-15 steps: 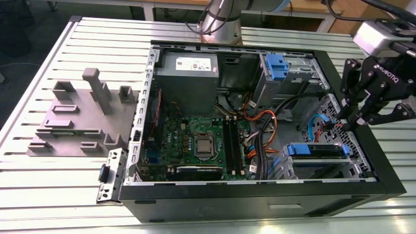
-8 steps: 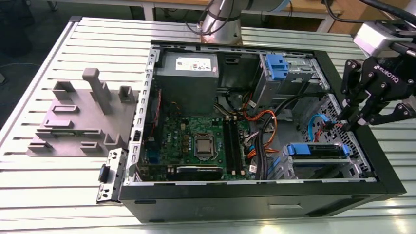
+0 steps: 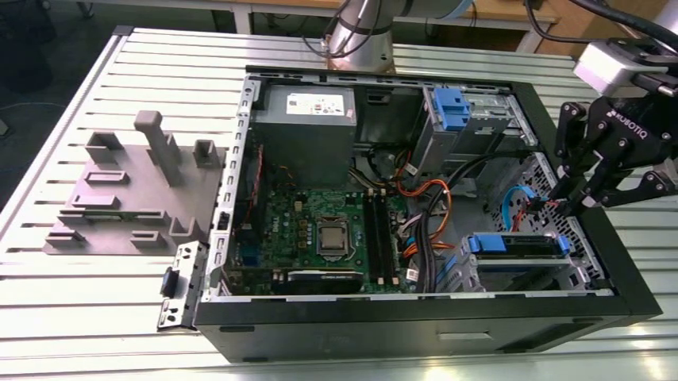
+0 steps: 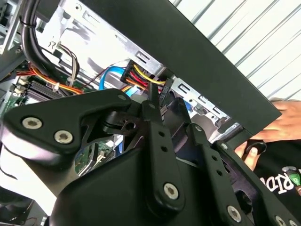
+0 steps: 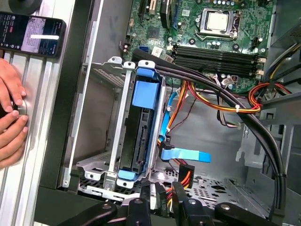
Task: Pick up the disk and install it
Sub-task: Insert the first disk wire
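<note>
While the hand (image 3: pixel 585 200) hangs pointing down over the open computer case (image 3: pixel 424 329), the disk (image 5: pixel 141 136) sits in its blue bracket inside the drive cage (image 5: pixel 113 122), just ahead of it. The hand is partly open.

blocked: cables (image 5: pixel 197 77) beside drive cage (image 5: pixel 123 117); free: case floor (image 5: pixel 211 134), seemingly

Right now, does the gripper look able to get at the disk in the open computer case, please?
Probably yes. The gripper hangs just above the open case, near the disk, which sits in its metal cage with its top uncovered. The cables bunched beside the cage may crowd it.
</note>
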`<state>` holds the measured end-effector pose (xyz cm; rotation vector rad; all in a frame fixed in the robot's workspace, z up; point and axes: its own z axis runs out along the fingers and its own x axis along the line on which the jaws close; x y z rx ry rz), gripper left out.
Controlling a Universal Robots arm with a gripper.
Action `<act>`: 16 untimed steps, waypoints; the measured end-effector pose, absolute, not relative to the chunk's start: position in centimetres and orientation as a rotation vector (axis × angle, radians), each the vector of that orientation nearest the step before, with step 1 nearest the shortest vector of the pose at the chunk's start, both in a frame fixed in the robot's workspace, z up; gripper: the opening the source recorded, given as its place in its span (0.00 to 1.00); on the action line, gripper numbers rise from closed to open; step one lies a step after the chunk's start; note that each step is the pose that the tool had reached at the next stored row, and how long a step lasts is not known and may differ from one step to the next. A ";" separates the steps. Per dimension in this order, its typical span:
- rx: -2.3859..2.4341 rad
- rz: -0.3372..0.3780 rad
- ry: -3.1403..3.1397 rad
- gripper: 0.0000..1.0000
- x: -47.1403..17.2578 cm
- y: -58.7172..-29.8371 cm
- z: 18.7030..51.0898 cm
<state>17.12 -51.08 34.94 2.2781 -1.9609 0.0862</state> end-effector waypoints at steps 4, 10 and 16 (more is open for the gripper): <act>2.277 0.089 -1.960 0.24 17.1 -51.1 34.9; 2.277 0.088 -1.960 0.17 17.1 -51.1 34.8; 2.277 0.091 -1.961 0.17 16.4 -51.1 34.9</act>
